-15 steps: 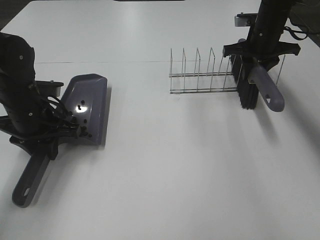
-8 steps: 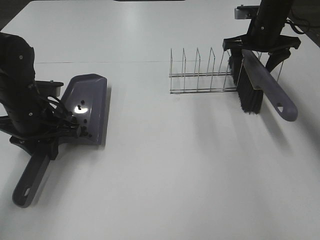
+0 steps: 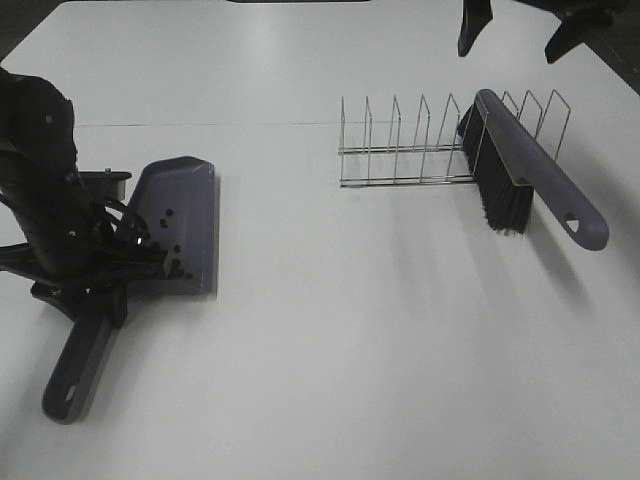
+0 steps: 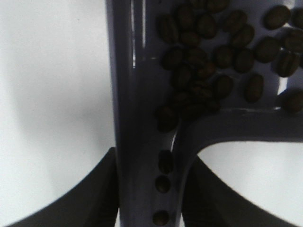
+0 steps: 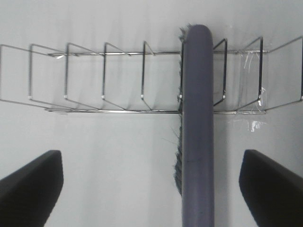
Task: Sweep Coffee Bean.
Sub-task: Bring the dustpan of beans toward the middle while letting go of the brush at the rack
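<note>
Already the small dark brown coffee beans lie heaped in the purple plastic dustpan at the table's left, whose handle the left gripper clenches. Far right, the released right gripper hangs spread above the purple black-bristled brush propped in the wire rack.

A silver wire rack with upright dividers stands on the white tabletop. A purple plastic hand brush with black bristles lies across the rack's right end, slotted between two dividers, its handle end jutting out past the rack over the tabletop.
</note>
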`<state>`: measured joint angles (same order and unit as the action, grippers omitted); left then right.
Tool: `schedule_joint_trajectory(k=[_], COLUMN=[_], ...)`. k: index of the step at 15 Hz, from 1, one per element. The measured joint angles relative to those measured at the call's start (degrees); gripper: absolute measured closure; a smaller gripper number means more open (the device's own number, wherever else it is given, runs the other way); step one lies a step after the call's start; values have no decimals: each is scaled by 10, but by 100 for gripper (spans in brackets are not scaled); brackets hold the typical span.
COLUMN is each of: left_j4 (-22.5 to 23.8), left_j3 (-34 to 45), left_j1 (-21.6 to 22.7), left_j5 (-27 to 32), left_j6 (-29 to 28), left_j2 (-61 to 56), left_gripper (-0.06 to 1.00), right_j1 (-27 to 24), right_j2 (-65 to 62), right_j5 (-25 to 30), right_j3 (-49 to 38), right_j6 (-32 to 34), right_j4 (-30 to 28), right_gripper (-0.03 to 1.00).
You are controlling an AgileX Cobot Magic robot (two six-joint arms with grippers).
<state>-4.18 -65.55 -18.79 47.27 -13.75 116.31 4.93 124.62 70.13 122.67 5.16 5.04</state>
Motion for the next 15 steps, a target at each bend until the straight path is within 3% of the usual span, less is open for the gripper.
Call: schedule_joint_trajectory(k=[3,9,13,14,15], left_j4=[-6,-13,-14,-14,-15], left_j3=[-36,-78,-78,-78,-78], left_j1=[0,0,0,0,0], left_j5=[23,19,15,14,7], left_j6=[0,0,0,0,0], left_j2=[34,56,56,55,53], left_gripper=[61,61,61,57,44], right_j1=[16,30,30,30,30], right_j2=[-59,-258,-390,-418,-445], right_j5=[-2,-2,-15,-22,-22], right_j3=[-40,-295,-447,-478,-506], right_j6=[-13,-16,-16,-16,-16], right_j4=[1,-72,-74,-74,-74], right_gripper=[8,8,9,9,9])
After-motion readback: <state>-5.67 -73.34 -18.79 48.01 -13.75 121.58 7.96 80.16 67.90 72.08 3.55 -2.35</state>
